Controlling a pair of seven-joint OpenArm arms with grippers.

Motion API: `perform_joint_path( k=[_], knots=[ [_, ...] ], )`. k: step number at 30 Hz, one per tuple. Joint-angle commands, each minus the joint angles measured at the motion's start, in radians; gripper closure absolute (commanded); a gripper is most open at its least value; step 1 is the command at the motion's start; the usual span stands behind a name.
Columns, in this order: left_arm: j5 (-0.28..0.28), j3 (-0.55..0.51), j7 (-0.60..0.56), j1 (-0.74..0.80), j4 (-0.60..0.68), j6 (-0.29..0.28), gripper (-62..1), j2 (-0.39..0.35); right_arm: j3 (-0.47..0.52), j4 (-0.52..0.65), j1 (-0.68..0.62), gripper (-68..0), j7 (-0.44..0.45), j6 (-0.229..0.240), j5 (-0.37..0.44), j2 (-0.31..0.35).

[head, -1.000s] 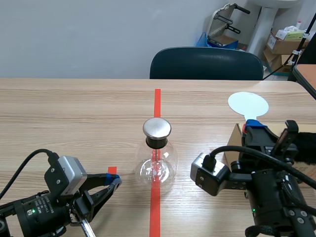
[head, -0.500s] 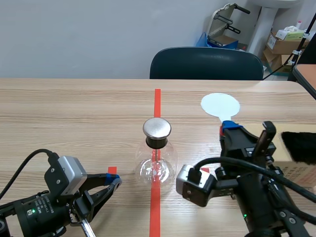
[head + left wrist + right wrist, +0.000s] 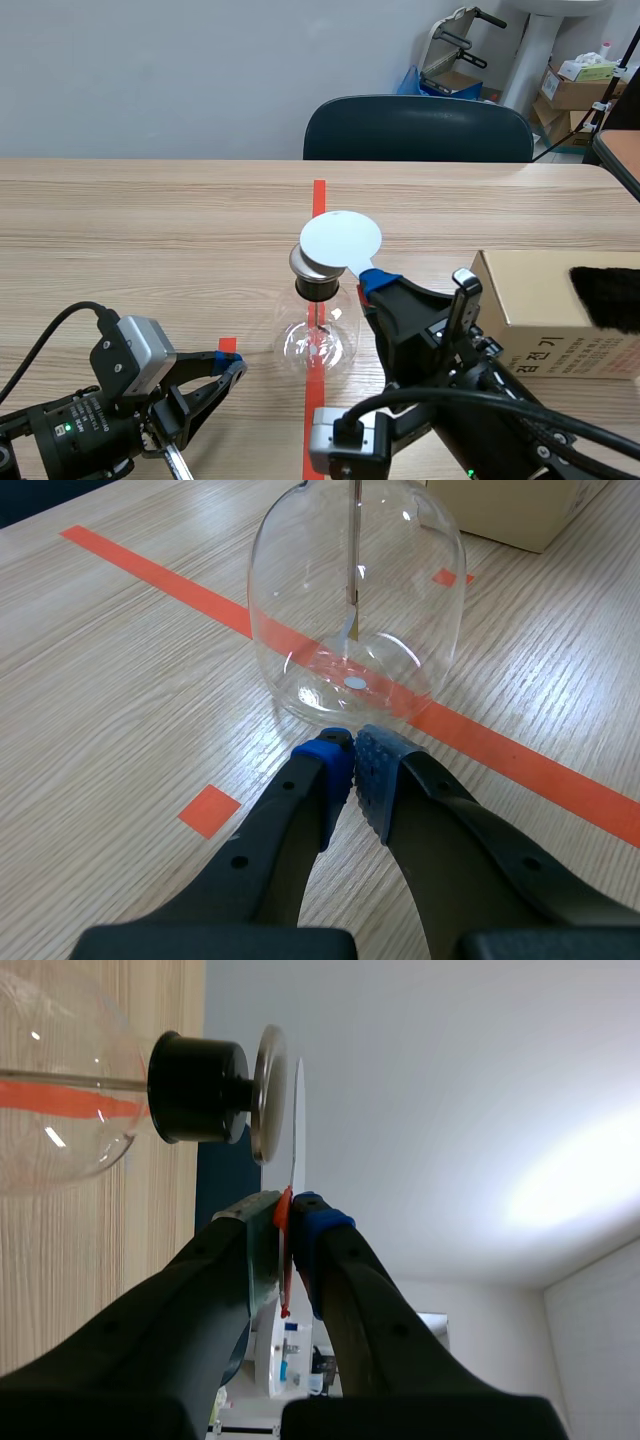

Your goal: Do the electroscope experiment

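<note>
The electroscope, a round glass flask with a black stopper and a metal cap, stands on the red tape line at mid-table. My right gripper is shut on the red stem of a flat white disc, which sits just over the metal cap. In the right wrist view the white disc shows edge-on, a thin gap from the cap; whether they touch is unclear. My left gripper rests low to the flask's left, shut on nothing. Its fingertips lie just short of the glass flask.
A cardboard box lies at the right with a black furry cloth on it. A dark chair stands behind the table's far edge. Small red tape squares mark the table near the flask.
My right arm has swung left, carrying the white disc from above the box to over the electroscope's metal cap. The left arm has kept still.
</note>
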Motion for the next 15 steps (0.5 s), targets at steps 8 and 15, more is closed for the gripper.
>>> perform_joint_path(
  k=[8,15],
  knots=[
    [-0.006,-0.003,-0.014,-0.003,0.023,0.000,-5.5,0.003,0.001,0.021,0.005,-1.7,0.069,-0.012,-0.001,0.013],
    [-0.006,-0.003,-0.014,-0.003,0.023,0.000,-5.5,0.003,0.001,0.021,0.005,-1.7,0.085,-0.012,-0.001,0.013]
  ],
)
